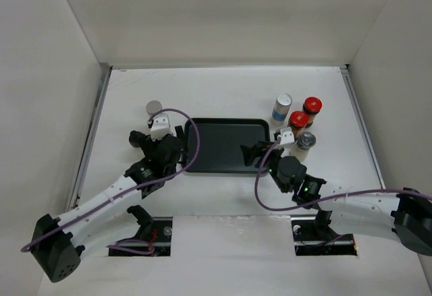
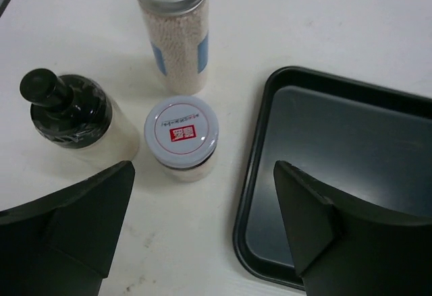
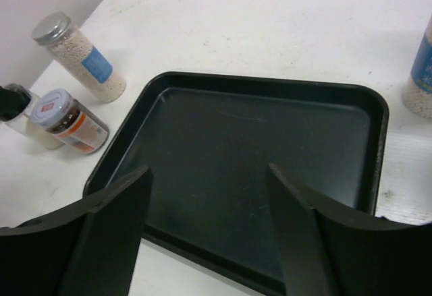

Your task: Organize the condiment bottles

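On the desk (image 1: 223,87), three condiment bottles (image 2: 181,134) stand just left of the black tray (image 1: 226,146); four further bottles (image 1: 298,122) stand just right of it. My left jaws and right jaws both stand wide, holding nothing.

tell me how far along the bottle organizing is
Done: nothing visible; the tray holds no bottles. In hand: nothing; the left claw and right claw are open and empty. To do: three bottles left of the tray and four bottles on its right all stand on the table.
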